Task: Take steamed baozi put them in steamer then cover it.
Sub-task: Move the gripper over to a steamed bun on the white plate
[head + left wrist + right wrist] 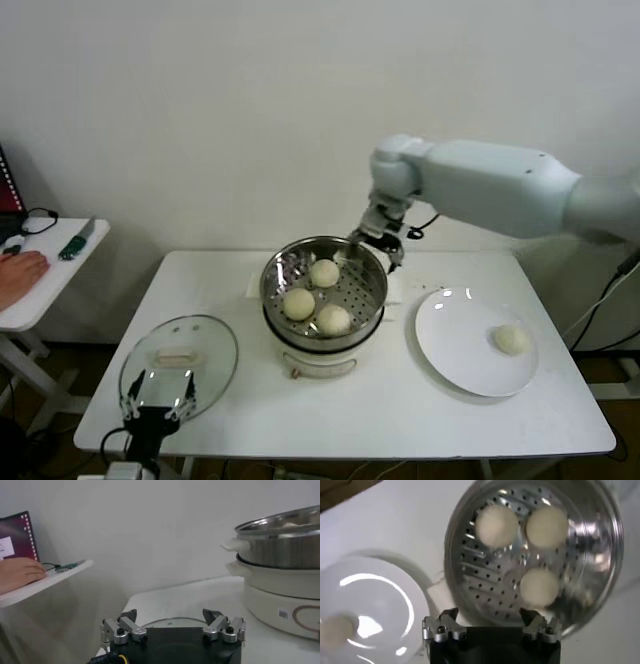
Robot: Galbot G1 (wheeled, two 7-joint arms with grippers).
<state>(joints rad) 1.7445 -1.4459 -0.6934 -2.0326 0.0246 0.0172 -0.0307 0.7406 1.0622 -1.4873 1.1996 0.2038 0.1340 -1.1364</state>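
Three baozi (323,272) below open right gripper (379,240)

Right arm: extended in from the right at mid-height, wrist bent downward at the far centre. Right gripper (378,243): jaws spread wide, nothing between the fingers (446,625). Left gripper (158,410): parked low at the near left, jaws apart, empty.
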